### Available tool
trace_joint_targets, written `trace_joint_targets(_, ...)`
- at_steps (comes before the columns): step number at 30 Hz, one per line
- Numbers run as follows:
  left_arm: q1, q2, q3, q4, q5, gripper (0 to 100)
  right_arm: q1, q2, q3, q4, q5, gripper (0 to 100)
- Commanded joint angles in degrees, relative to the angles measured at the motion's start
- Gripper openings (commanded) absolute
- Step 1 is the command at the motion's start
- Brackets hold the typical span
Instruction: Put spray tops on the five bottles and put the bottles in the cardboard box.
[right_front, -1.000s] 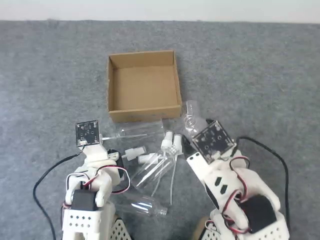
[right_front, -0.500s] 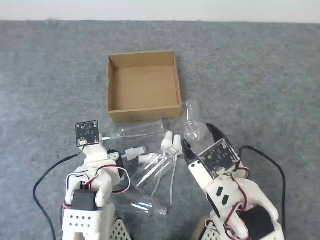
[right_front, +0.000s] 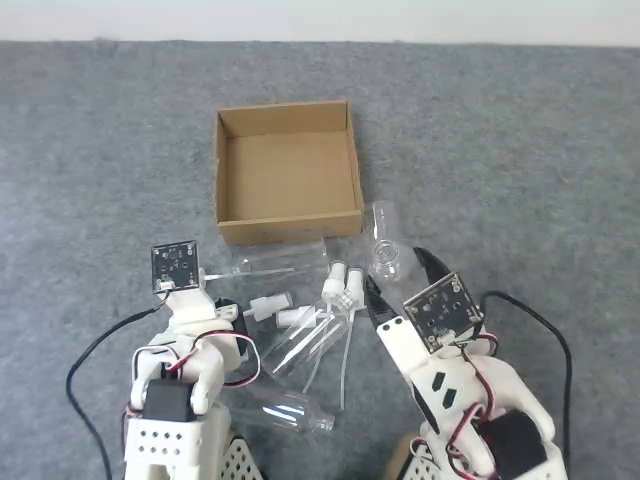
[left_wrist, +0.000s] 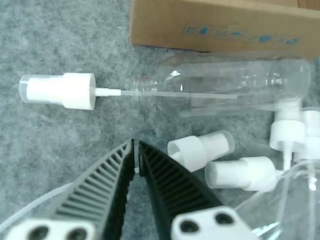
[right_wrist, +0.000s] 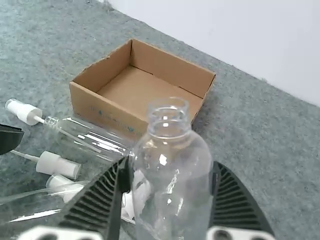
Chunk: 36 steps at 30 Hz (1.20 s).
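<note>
My right gripper (right_front: 394, 272) is spread wide, one jaw on each side of a clear bottle (right_wrist: 170, 155). Its open neck points upward. I cannot tell whether the jaws actually press its sides. My left gripper (left_wrist: 136, 146) is clenched almost closed, with a thin slit between the jaws, and grasps nothing I can make out. It hangs over the grey carpet (left_wrist: 45, 150), just short of a second bottle (left_wrist: 230, 85).

The box's outer wall carries a row of small blue print (left_wrist: 240, 34). It is too blurred for me to read, and from my right wrist it is only a faint smudge.

The second bottle lies on its side just beside that wall. A half-fitted spray top (left_wrist: 60, 91) has its dip tube threaded through the neck, with its head still apart from the neck. From above, my left camera board (right_front: 174, 265) covers that head. One loose spray top (left_wrist: 200, 150) and a second loose spray top (left_wrist: 245, 172) lie near my left jaws. A third bottle (left_wrist: 295, 200) is cut off at the frame's corner.

Between my arms, a tangle of clear bottles and tubes (right_front: 305, 345) overlaps so much that I cannot count them. A further bottle (right_front: 285, 408) lies beside my left arm's base.
</note>
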<state>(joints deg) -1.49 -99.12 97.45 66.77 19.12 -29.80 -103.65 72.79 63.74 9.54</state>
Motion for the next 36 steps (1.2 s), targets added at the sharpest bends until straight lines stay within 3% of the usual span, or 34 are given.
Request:
trace_joint_targets(1, 0.1, -0.7, -0.7, 0.3, -0.3, 1, -0.7, -0.4, -0.3, -1.5, -0.4, 13.3)
trace_joint_targets(12, -0.4, -0.7, -5.3, -0.1, -0.4, 2, 5.3, -0.4, 4.1, -7.3, -0.6, 13.3)
trace_joint_targets(26, 0.9, -0.7, -17.0, -2.1, -0.9, 2, 6.0, -0.3, 7.2, -10.2, -3.7, 13.3)
trace_joint_targets(34, 1.6, -0.5, -22.5, -2.5, -21.4, 2, 6.0, -0.3, 8.7, -12.0, -3.7, 13.3)
trace_joint_targets(36, 1.7, -0.2, -23.8, -1.7, -22.2, 2, 6.0, -0.3, 8.7, -12.0, -3.8, 13.3)
